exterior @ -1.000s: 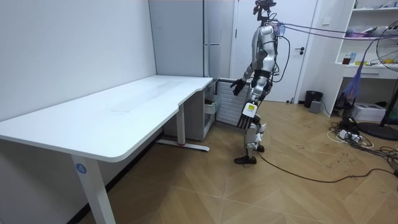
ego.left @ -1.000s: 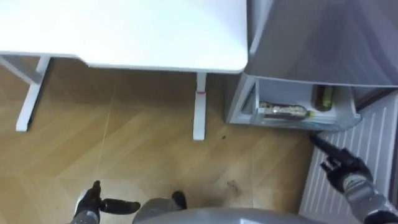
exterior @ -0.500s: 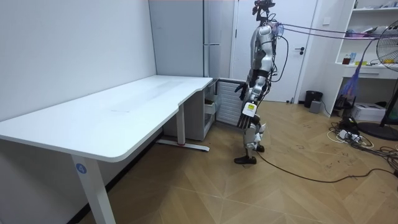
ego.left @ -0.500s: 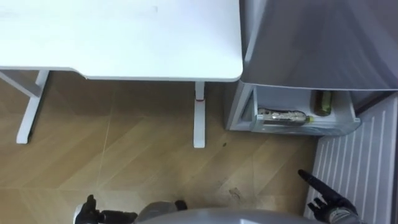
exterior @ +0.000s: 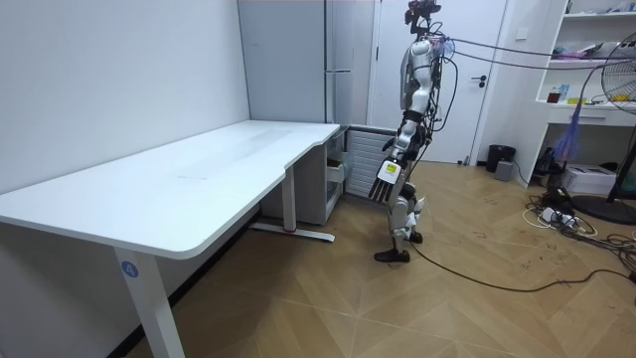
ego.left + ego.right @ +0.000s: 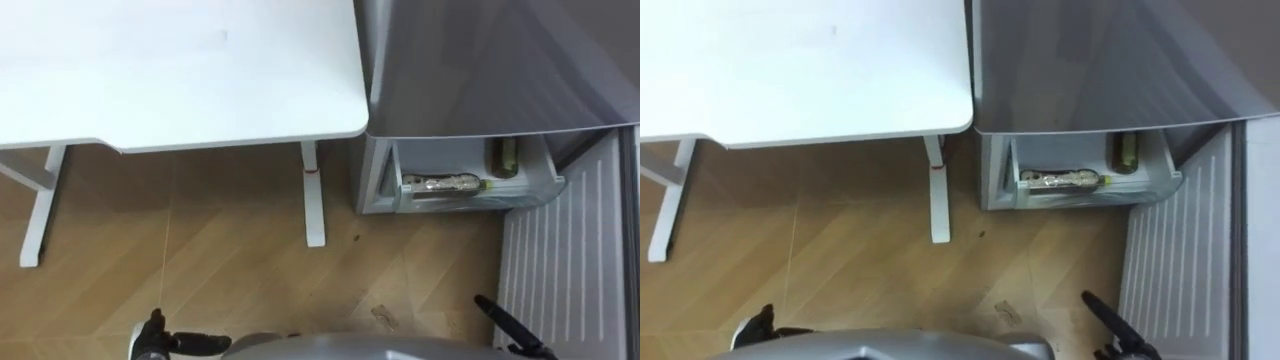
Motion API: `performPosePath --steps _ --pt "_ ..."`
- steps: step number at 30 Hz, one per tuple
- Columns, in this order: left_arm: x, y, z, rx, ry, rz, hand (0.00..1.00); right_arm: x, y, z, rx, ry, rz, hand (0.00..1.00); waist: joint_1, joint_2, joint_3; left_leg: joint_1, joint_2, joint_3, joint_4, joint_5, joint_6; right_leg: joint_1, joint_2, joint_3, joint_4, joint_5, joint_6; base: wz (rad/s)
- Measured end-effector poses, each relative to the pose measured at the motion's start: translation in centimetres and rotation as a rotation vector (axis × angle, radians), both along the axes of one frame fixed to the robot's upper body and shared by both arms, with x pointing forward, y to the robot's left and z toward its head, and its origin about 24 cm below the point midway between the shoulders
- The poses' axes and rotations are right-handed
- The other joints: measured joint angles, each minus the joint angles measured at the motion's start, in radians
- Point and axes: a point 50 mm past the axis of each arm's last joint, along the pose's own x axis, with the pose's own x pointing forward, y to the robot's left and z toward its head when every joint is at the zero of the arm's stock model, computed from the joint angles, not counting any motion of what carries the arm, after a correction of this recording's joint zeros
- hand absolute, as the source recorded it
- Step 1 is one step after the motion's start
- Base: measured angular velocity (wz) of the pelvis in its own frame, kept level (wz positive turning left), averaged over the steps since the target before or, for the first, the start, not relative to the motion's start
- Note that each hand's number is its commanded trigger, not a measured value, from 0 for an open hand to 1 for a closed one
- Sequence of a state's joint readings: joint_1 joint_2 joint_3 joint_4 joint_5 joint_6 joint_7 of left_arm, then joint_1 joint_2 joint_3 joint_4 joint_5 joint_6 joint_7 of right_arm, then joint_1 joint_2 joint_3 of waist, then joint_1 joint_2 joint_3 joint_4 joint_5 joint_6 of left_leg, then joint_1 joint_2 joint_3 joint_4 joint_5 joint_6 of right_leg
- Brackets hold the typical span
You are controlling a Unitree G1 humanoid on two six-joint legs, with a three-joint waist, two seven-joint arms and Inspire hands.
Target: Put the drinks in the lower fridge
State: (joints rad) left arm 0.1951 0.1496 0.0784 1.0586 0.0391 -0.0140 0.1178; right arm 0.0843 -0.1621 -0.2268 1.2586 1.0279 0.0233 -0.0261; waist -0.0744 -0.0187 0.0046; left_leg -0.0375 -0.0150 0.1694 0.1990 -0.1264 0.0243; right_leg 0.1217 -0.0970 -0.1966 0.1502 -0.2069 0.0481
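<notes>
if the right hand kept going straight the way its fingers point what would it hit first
Hard to say: in the image the right hand seems to point up-left over the light wooden floor toward the grey fridge's open lower drawer, but depth is unclear, so it may meet the floor first.

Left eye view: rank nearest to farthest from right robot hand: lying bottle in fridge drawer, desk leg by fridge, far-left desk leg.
1. Lying bottle, in the open drawer, ahead of the right robot hand.
2. Desk leg by the fridge, further left.
3. Far-left desk leg, at the view's left edge.
</notes>
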Motion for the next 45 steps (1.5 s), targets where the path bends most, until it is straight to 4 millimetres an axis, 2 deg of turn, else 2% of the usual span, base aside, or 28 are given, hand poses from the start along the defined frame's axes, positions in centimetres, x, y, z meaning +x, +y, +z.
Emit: performPosePath --steps 4,10,15,21,28,33,36,39,40,43,44,45 --pt "0.1 -0.2 -0.1 -0.018 0.004 -0.023 0.0 0.3 0.1 0.0 0.038 -0.069 -0.114 0.0 0.003 0.004 0.0018 -0.002 0.003 0.001 0.008 -0.001 -0.001 -0.001 0.002 0.0 -0.003 -0.001 -0.002 -0.01" --pt "-0.1 -0.3 -0.1 -0.028 0.017 -0.051 0.0 0.6 0.5 0.0 0.086 -0.165 -0.252 0.0 0.001 0.009 -0.0011 -0.003 0.002 0.002 0.01 0.0 0.0 -0.001 0.002 -0.002 -0.003 -0.003 -0.002 0.0" --pt "-0.1 -0.3 -0.1 -0.04 0.015 -0.05 0.0 2.1 0.8 0.2 0.123 -0.267 -0.353 0.0 0.004 0.006 -0.0025 -0.001 0.001 0.006 0.007 0.0 0.0 0.001 0.002 -0.002 0.0 -0.002 -0.002 0.0" --pt "0.1 -0.4 -0.1 -0.041 0.011 -0.047 0.0 3.1 0.6 0.5 0.126 -0.334 -0.398 0.0 0.025 0.002 -0.0023 -0.001 0.001 0.006 0.005 0.0 -0.001 0.001 0.001 -0.003 -0.002 -0.003 -0.002 0.0" --pt "0.1 -0.3 -0.1 -0.038 0.01 -0.057 0.0 3.3 0.6 0.6 0.118 -0.373 -0.399 0.0 0.033 0.003 -0.0017 -0.003 0.002 0.006 0.007 -0.001 -0.001 0.002 0.001 -0.004 -0.002 -0.003 -0.002 0.0" --pt "-0.4 -0.4 -0.1 -0.038 0.015 -0.057 0.0 3.4 0.4 0.7 0.104 -0.392 -0.395 0.0 0.036 0.013 -0.0012 -0.005 0.003 0.004 0.01 -0.001 -0.001 0.001 0.002 0.0 -0.001 -0.003 -0.002 0.0" --pt "-0.7 -0.4 -0.2 -0.044 0.026 -0.056 0.0 3.8 0.1 0.8 0.1 -0.418 -0.398 0.0 0.041 0.024 0.0001 -0.031 0.005 -0.014 0.037 -0.01 0.0 -0.012 0.005 -0.003 0.002 -0.004 -0.004 0.08" --pt "-0.4 -0.2 -0.2 -0.044 0.024 -0.057 0.0 5.4 -0.4 1.3 0.098 -0.461 -0.394 0.0 0.053 0.039 -0.0009 -0.092 0.012 -0.018 0.064 -0.01 0.001 -0.073 0.008 -0.01 0.026 -0.006 -0.007 0.04" --pt "-0.3 -0.2 -0.2 -0.044 0.025 -0.057 0.0 5.8 -0.4 1.4 0.1 -0.472 -0.394 0.0 0.053 0.04 0.0003 -0.105 0.014 -0.02 0.071 -0.01 0.001 -0.083 0.009 -0.014 0.034 -0.006 -0.007 0.04" --pt "0.3 -0.4 -0.4 -0.047 0.045 -0.062 0.0 9.2 -0.4 2.4 0.119 -0.558 -0.413 0.0 0.054 0.053 0.0071 -0.214 0.023 -0.038 0.142 -0.012 0.004 -0.192 0.007 -0.027 0.129 -0.032 -0.016 0.16" --pt "1.3 -0.4 -0.4 -0.043 0.038 -0.076 0.0 11.0 -0.4 3.0 0.125 -0.594 -0.409 0.0 0.055 0.056 0.0148 -0.269 0.026 -0.047 0.181 -0.013 0.006 -0.253 0.003 -0.027 0.189 -0.05 -0.021 0.17" --pt "2.5 -0.3 -0.3 -0.039 0.03 -0.086 0.0 12.7 -0.5 3.6 0.131 -0.627 -0.407 0.0 0.066 0.054 0.0288 -0.32 0.029 -0.054 0.211 -0.013 0.006 -0.316 -0.002 -0.029 0.248 -0.064 -0.026 0.1"
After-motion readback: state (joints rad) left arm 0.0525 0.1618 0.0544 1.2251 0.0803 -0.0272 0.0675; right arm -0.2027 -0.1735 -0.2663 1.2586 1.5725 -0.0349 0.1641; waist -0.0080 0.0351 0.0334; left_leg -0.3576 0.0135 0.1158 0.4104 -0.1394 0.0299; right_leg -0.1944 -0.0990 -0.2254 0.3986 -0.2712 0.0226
